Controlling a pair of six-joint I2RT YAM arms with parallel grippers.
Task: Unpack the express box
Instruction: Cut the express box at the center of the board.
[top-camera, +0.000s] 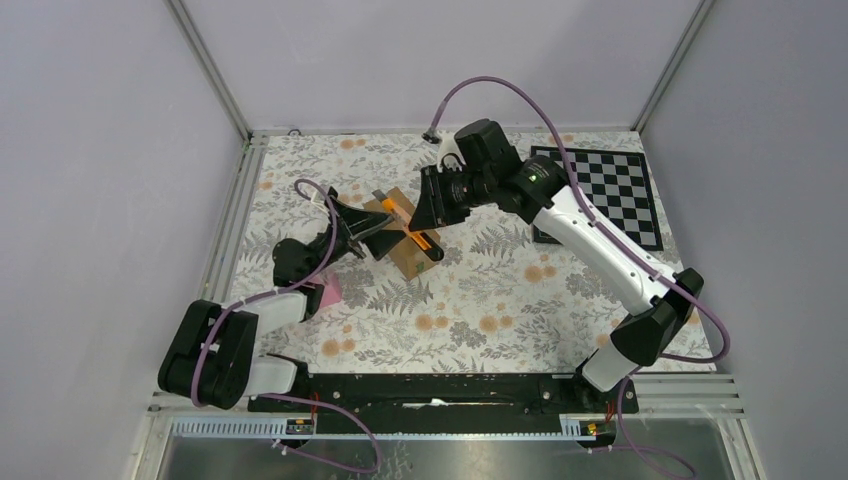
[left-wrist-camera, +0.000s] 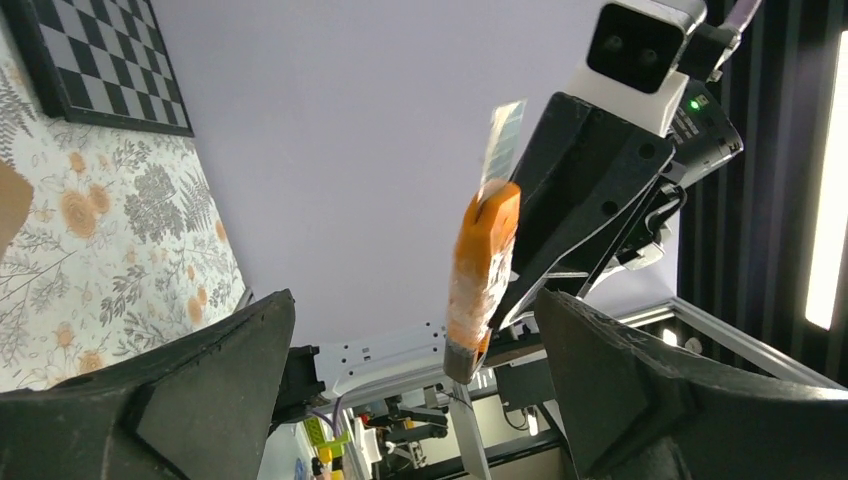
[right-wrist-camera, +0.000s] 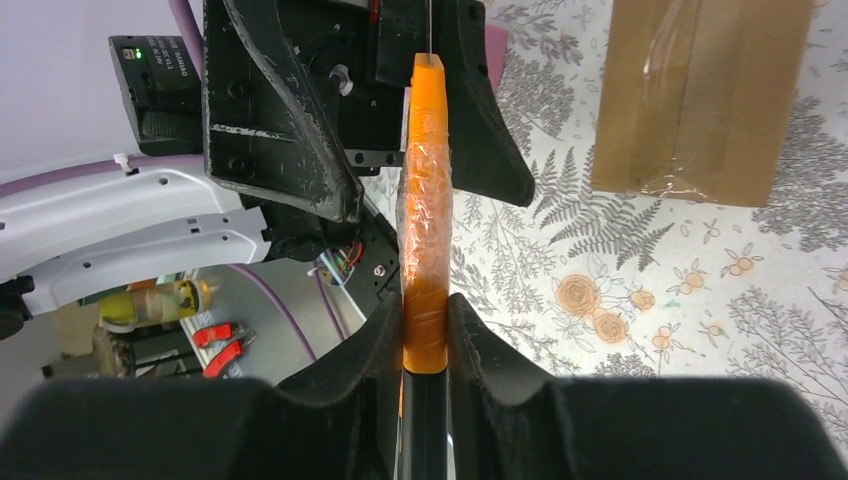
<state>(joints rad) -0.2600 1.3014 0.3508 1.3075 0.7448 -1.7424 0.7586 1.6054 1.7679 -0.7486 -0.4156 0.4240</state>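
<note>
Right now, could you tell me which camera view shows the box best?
The right wrist view: the box lies close and unobstructed, tape clear, though cropped at the top. The top view shows it small, partly hidden by the left gripper, right gripper and cutter. The left wrist view catches only a brown corner.

Left end effector (left-wrist-camera: 408, 320) gapes wide, facing the right end effector (right-wrist-camera: 425, 312), pinched on the cutter (right-wrist-camera: 425, 200).
</note>
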